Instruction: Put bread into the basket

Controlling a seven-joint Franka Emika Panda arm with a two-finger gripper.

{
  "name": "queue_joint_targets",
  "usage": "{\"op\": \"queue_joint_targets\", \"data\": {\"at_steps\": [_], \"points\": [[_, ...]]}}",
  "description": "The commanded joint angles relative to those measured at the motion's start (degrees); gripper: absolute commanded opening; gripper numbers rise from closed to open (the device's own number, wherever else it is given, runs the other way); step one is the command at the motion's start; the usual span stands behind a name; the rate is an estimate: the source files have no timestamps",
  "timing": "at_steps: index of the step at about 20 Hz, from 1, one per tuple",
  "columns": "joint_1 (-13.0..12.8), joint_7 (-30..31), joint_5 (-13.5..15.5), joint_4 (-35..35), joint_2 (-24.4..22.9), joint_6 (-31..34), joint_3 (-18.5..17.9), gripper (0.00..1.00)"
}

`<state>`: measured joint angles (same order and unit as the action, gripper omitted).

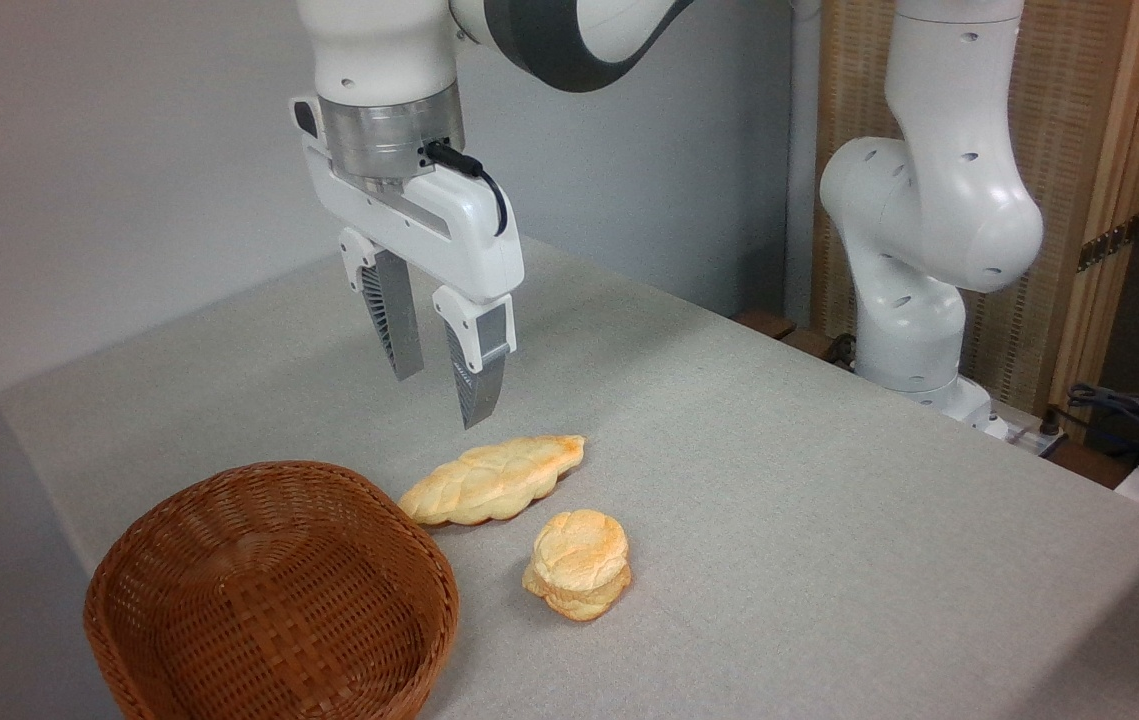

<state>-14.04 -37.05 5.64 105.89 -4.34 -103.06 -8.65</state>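
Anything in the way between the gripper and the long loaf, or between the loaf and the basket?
Nothing visible. The gripper hangs open above the bread with clear air between. The basket sits just left of the loaf, empty, and the round bun lies off to the other side.

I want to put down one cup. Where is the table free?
Free: right of the round bun, toward the arm base; also the back left behind the tool. Crowded: the front, with basket, bread and bun close together.
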Motion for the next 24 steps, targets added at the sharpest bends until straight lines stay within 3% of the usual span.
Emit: {"op": "queue_joint_targets", "data": {"at_steps": [1,24], "points": [[-1.1,0.7,0.7,1.2,-1.1,-0.6,-0.9,1.00],[-1.9,0.6,0.5,2.1,-1.1,-0.6,-0.3,1.00]]}}
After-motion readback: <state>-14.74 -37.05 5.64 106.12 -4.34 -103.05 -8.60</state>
